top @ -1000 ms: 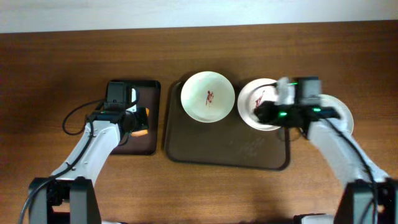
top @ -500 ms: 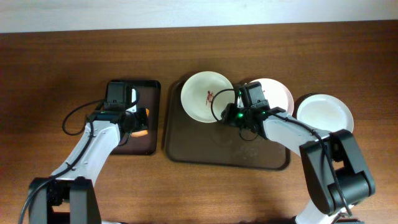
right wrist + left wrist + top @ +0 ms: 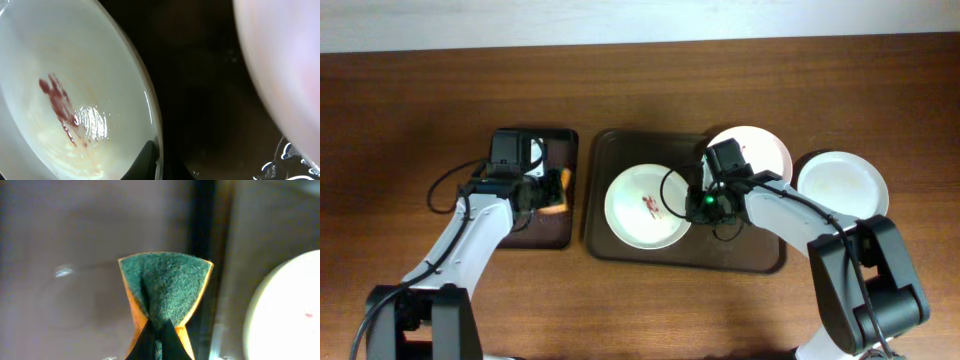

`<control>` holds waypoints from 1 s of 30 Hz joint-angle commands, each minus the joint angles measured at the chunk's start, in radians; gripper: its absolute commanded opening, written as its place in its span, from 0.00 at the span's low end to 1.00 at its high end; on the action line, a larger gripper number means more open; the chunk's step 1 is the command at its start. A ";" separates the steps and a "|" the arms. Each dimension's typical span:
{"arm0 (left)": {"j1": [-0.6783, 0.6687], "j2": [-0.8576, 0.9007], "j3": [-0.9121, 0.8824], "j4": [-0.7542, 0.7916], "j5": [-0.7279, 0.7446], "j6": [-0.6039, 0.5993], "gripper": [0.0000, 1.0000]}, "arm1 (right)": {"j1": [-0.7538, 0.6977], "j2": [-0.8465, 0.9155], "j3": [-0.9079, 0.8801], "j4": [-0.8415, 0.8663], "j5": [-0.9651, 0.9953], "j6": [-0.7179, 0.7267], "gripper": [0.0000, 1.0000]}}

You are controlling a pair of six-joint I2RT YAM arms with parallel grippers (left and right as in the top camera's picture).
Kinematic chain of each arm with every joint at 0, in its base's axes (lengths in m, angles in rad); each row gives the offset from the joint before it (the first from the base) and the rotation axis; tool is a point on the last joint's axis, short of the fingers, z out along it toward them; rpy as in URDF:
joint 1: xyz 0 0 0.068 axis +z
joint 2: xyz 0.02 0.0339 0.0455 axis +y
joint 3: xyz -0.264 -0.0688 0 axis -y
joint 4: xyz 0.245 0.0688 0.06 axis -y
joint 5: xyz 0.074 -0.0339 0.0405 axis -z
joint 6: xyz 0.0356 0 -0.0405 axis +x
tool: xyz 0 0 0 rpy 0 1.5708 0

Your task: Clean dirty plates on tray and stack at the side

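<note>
The right tool (image 3: 704,205) is pinching the smeared plate (image 3: 638,218) by its rim on the tray (image 3: 740,255). A pinkish plate (image 3: 765,150) is crowding just behind. A third, white plate (image 3: 842,185) is resting on the tabletop (image 3: 420,100). The left tool (image 3: 156,339) is squeezing one sponge (image 3: 165,285) over the black tray (image 3: 525,230).

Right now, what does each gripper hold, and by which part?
Left gripper: green-and-orange sponge, by its middle. Right gripper: red-smeared white round plate, by its rim.

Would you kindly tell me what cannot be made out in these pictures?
Overhead: the right arm covers the lower left of the pinkish plate; any smear there is hidden.
Left wrist: the right edge cuts off the smeared plate.
Right wrist: the pinkish plate is blurred and cut off.
Overhead: the left claw hides most of the sponge.
</note>
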 commanded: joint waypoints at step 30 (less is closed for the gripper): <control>-0.345 0.286 0.003 0.383 0.521 -0.563 0.00 | 0.014 -0.003 -0.005 -0.021 0.010 -0.021 0.08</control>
